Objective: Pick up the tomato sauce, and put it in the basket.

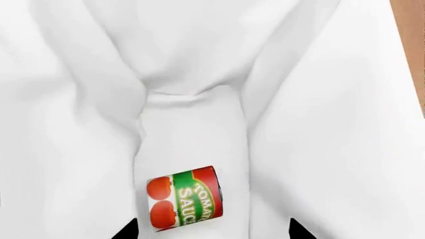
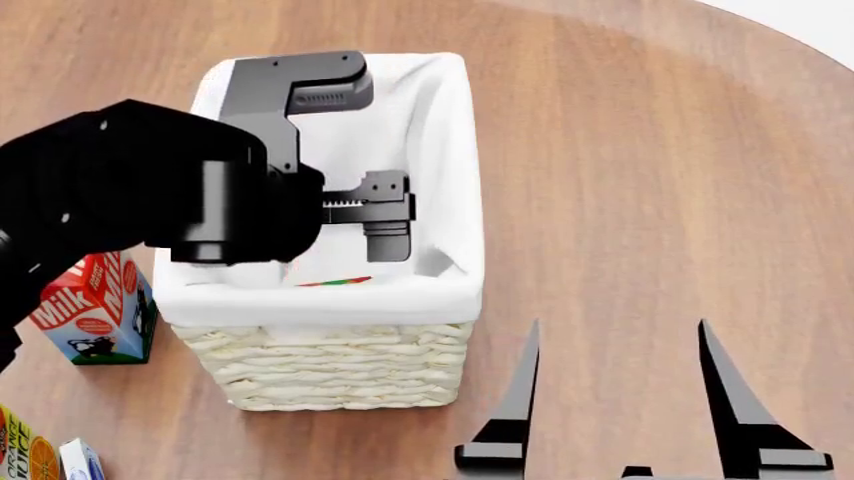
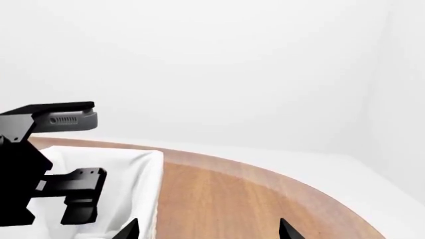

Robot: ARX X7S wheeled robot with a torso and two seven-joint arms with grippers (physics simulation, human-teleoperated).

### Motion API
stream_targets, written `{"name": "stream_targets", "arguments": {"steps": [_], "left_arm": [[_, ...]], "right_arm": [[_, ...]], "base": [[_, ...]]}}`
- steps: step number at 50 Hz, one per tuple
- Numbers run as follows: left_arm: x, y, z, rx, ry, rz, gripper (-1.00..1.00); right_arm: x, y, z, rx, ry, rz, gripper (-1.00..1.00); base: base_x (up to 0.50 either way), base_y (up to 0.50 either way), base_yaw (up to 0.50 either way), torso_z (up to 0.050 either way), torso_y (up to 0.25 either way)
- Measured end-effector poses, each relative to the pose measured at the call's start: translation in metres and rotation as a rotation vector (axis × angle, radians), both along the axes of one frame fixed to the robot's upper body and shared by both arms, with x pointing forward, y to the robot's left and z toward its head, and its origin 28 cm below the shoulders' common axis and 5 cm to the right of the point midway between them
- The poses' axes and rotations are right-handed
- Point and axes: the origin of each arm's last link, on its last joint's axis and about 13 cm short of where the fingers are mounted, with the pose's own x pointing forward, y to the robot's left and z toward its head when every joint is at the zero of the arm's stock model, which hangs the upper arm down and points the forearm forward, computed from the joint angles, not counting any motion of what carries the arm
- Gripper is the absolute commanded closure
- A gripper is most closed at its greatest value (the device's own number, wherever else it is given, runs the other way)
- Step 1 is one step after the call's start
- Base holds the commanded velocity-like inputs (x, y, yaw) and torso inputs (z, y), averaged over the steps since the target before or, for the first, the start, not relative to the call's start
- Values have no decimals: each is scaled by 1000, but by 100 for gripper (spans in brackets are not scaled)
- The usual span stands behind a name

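Observation:
The tomato sauce point(image 1: 184, 198), a small can with a red and green label, lies on its side on the white liner point(image 1: 319, 124) inside the basket point(image 2: 334, 370). My left gripper point(image 1: 212, 231) hovers just above it, open, its two black fingertips apart on either side and not touching the can. In the head view the left arm point(image 2: 200, 200) covers much of the basket's inside, and only a red-green sliver of the can point(image 2: 334, 282) shows. My right gripper point(image 2: 617, 340) stands open and empty over the table, to the right of the basket.
A red and white milk carton point(image 2: 94, 305) stands just left of the basket. Two more cartons point(image 2: 20, 445) sit at the lower left corner. The round wooden table point(image 2: 641, 150) curves away at the top right.

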Motion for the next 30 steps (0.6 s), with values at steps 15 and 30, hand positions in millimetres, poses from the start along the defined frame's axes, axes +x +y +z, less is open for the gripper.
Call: {"name": "stream_targets", "arguments": {"steps": [15, 30], "left_arm": [[1, 1, 7, -4, -18, -2, -100], [2, 3, 20, -7, -56, -4, -100]], "right_arm": [[1, 0, 0, -1, 1, 2, -100], [1, 1, -1, 0, 2, 5, -100]], "base": [[0, 0, 0, 0, 0], [0, 0, 0, 0, 0]]}}
